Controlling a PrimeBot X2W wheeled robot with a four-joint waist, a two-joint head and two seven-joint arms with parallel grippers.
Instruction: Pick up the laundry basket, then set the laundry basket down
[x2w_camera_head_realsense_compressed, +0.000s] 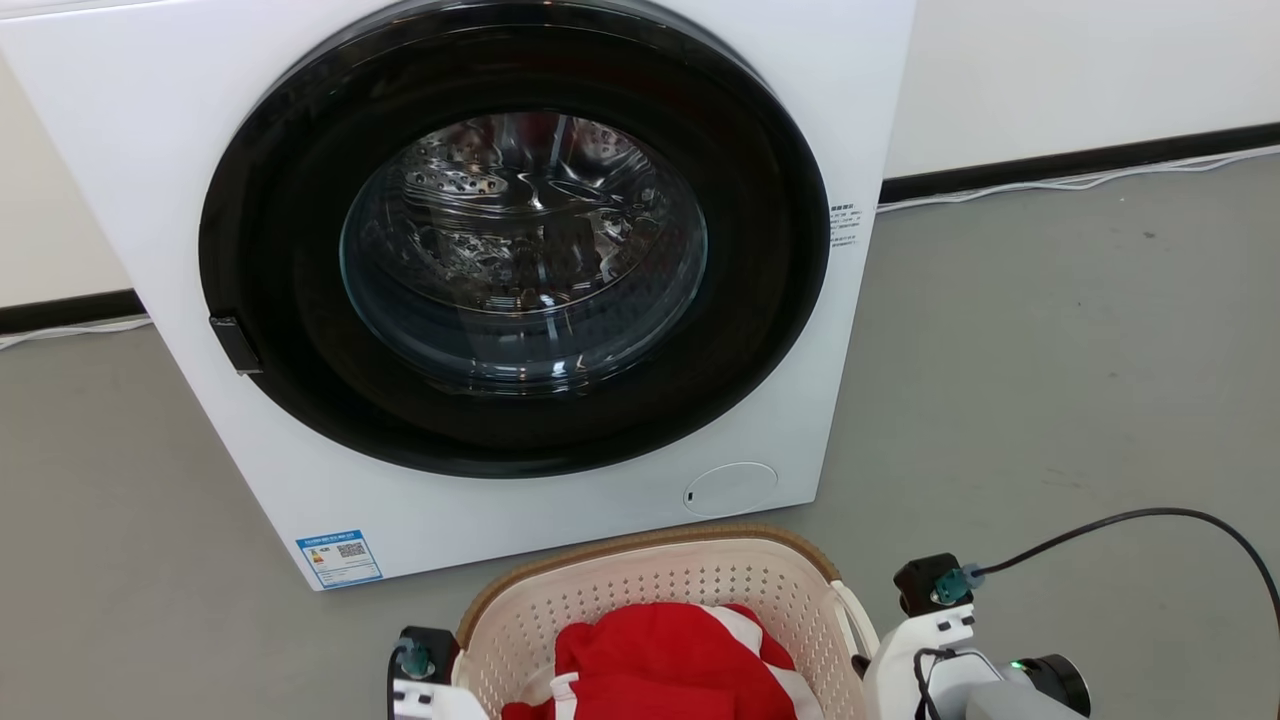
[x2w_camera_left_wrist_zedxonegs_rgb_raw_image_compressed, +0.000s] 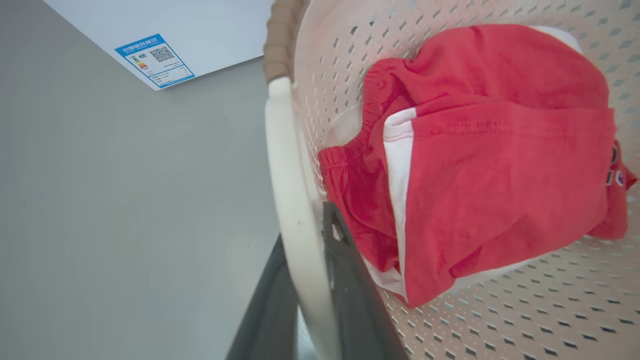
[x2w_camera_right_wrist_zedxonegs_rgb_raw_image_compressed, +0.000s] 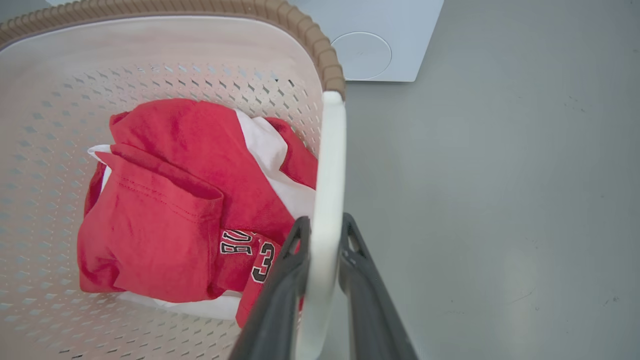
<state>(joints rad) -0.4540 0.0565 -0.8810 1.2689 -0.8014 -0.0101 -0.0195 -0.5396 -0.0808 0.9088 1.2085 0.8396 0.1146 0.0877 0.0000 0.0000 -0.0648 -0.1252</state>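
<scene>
From the head, a white washing machine stands on the grey floor, its round dark door closed and a blue label stuck at its lower left corner. The laundry basket sits just in front of the machine, at the bottom middle of the view, with a red and white garment heaped inside. The end of the left arm is close against the basket's left side. The pale end of the right arm is against its right side, trailing a black cable. Whether the basket rests on the floor or hangs clear of it, I cannot tell.

From the left wrist, the left gripper is pinched narrow on the basket's white left handle, one dark finger inside the basket and the other outside. The garment lies on the perforated bottom just beside the inner finger.

From the right wrist, the right gripper grips the white right handle the same way, with a finger pressed on each side of the band. The brown woven rim curves away above the handle. Beyond the rim is the machine's lower corner with a round hatch. Black and white lettering on the garment shows next to the inner finger
</scene>
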